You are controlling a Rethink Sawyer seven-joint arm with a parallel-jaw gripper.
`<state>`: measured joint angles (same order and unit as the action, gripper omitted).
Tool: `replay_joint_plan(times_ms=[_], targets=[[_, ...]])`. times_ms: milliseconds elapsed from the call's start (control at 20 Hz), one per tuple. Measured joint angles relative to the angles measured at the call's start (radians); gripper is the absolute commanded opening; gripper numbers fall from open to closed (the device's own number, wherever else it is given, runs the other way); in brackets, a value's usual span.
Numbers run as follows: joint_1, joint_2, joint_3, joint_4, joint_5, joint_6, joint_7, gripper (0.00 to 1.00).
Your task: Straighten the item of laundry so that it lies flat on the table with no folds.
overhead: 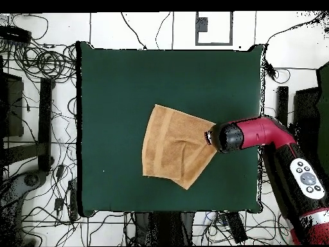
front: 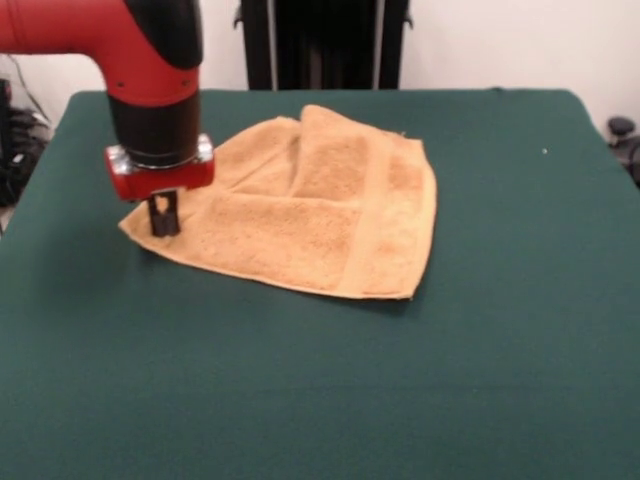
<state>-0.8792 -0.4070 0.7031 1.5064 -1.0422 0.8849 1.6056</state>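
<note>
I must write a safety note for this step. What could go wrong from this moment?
1. The gripper sits on the towel only at its very corner, so that corner may slip free when pulled.
2. A flap is folded over the towel's far part; dragging one corner across the table may slide the whole cloth, fold included.

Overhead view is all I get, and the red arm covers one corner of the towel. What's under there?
Observer: From the front, a black gripper points straight down, with its tip at the towel's corner.
Operator: Is that corner lifted up?
Observer: No, it sits low against the table, and the gripper's tip is down at cloth level.
Operator: Is the rest of it flat?
Observer: No. A flap toward the top of the picture lies doubled over the rest, with a raised crease along it.
</note>
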Motion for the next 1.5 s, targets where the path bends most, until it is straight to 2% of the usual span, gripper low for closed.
replay_joint_plan(times_ms=[300, 650, 1050, 1500], targets=[[-0.014, 0.002, -0.004, -0.037, -0.023, -0.021, -0.029, 0.00], [-0.016, 0.004, -0.017, -0.058, -0.001, -0.019, -0.055, 0.00], [-0.014, -0.025, -0.019, -0.048, 0.091, 0.023, -0.055, 0.00], [0.021, -0.117, -0.026, -0.036, 0.168, 0.060, -0.056, 0.00]])
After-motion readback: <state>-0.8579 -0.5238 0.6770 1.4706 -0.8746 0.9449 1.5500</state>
